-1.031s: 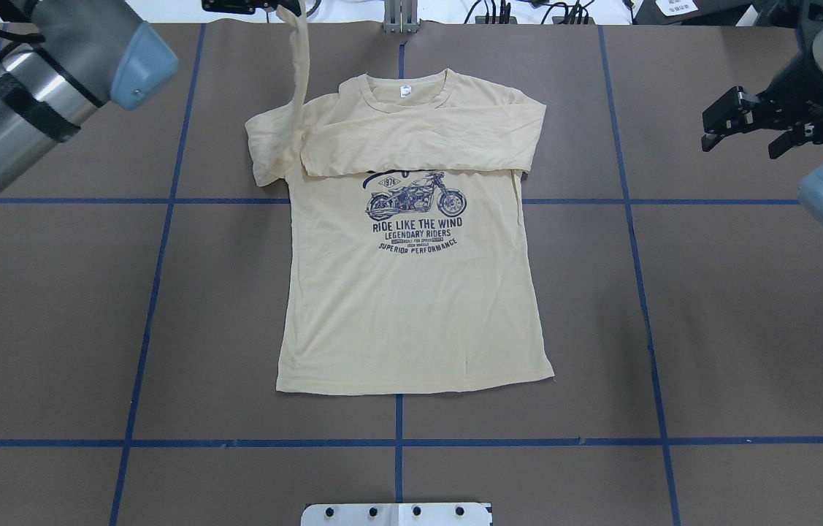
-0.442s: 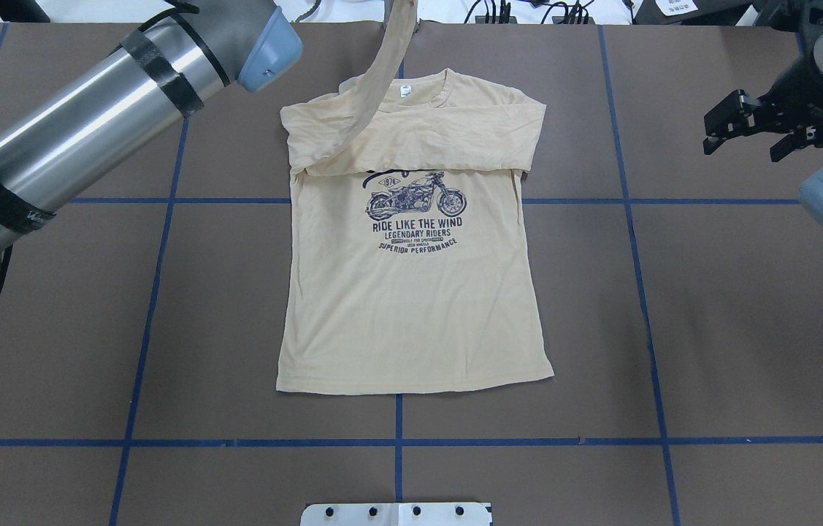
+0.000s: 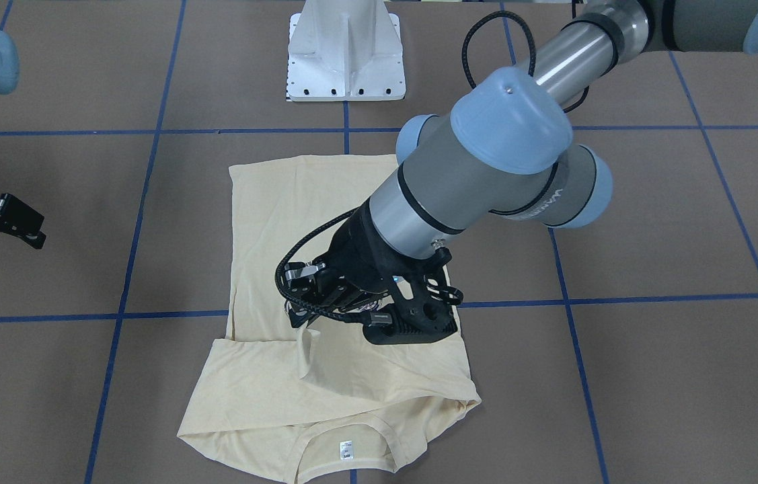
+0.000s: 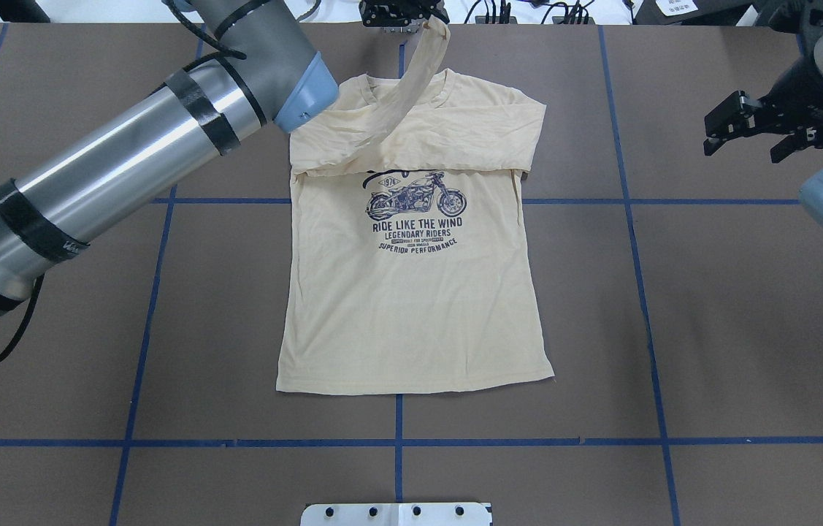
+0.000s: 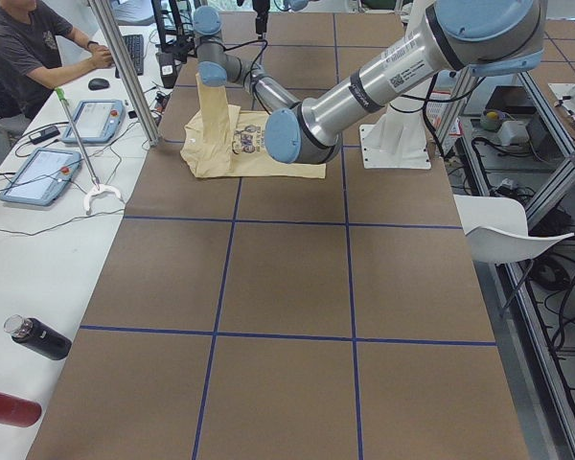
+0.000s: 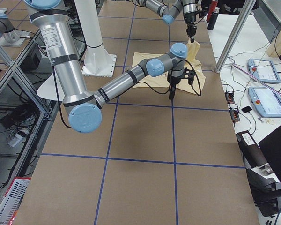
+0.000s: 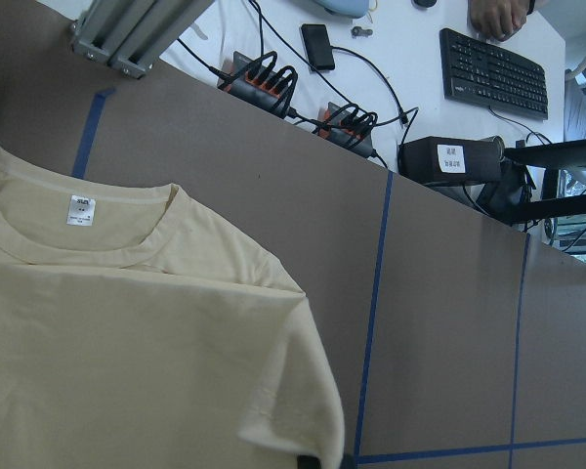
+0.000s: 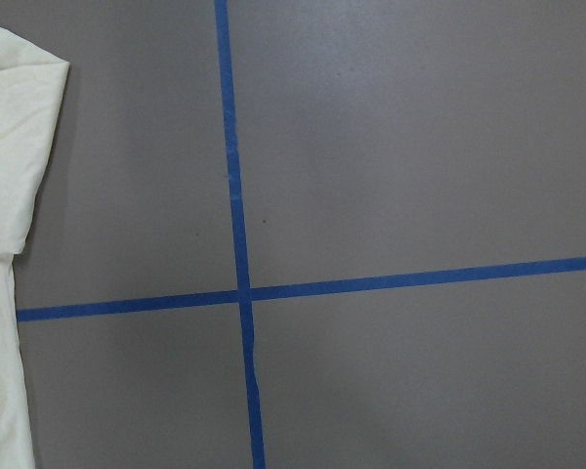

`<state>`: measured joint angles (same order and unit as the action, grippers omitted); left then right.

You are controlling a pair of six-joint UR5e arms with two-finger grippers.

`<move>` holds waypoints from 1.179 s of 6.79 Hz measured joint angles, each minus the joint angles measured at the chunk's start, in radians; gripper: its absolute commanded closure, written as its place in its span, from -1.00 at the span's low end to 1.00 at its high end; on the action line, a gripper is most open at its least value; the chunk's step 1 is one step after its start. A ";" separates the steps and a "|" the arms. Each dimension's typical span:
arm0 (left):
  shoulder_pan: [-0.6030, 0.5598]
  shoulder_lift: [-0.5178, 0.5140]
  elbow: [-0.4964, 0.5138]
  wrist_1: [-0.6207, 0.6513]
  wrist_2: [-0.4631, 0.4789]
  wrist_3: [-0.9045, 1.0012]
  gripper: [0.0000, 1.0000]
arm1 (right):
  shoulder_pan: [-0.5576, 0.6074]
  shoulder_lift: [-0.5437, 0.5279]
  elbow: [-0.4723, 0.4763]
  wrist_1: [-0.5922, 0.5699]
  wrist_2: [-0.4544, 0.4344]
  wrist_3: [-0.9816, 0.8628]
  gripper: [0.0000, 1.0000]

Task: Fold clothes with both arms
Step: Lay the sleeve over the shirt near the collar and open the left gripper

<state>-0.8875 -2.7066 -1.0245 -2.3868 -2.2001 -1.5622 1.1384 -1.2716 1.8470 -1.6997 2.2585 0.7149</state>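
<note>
left gripper — pinched on sleeve, high | right gripper — jaws apart, aside

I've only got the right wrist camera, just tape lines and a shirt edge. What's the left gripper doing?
Observer: The left gripper is shut on a sleeve, holding it lifted above the shirt.
Operator: And the other sleeve?
Observer: The other sleeve lies folded flat across the chest, covering the top of the print.
Operator: Is the right gripper carrying anything?
Observer: No, the right gripper is open and empty, off to the shirt's side.
</note>
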 measured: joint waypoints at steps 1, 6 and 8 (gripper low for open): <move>0.022 -0.004 0.033 -0.035 0.036 -0.001 1.00 | 0.000 0.000 -0.001 0.000 0.000 0.000 -1.00; 0.227 -0.027 0.201 -0.209 0.342 0.004 1.00 | -0.004 0.002 -0.006 0.001 0.000 0.000 -1.00; 0.283 -0.027 0.230 -0.238 0.432 0.013 1.00 | -0.004 0.005 -0.007 0.002 0.000 0.001 -1.00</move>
<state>-0.6042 -2.7334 -0.7944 -2.6248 -1.7686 -1.5495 1.1339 -1.2667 1.8403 -1.6981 2.2580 0.7163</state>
